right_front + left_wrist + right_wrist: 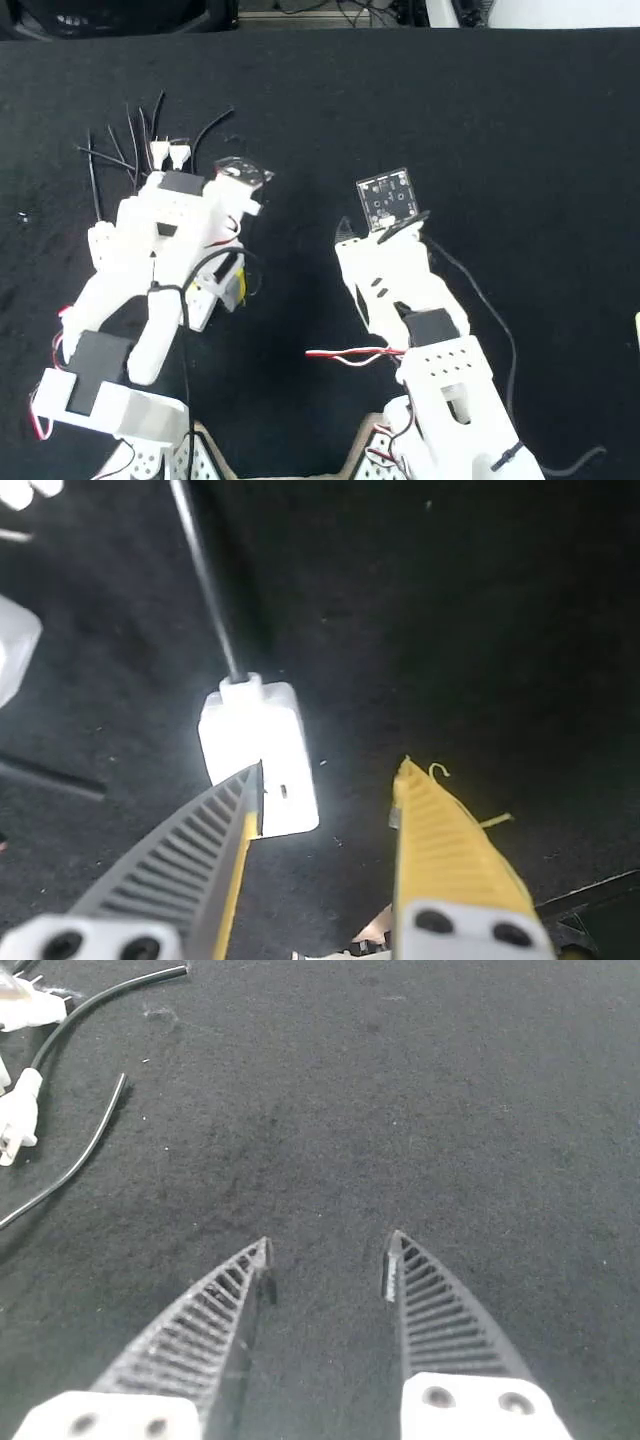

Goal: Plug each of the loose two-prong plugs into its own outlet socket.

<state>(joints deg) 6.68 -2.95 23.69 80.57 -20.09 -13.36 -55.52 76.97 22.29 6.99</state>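
Black table (450, 1080); left hand (330, 770) open at white block (255, 740), right hand (330, 1242) open.

The left arm (150, 260) and the right arm (440, 370) are both built of white printed shells with black servo blocks (95, 360) set into them. Thin red and white wires (345, 354) loop out at the joints, and a black cable (508, 345) runs beside the right one. The left gripper (330, 770) has tapering ribbed fingers, one grey with a yellow edge and one all yellow, each on a white base with two dark screws (435, 921). The right gripper (329, 1242) has the same pointed ribbed shape in pale grey on white bases.
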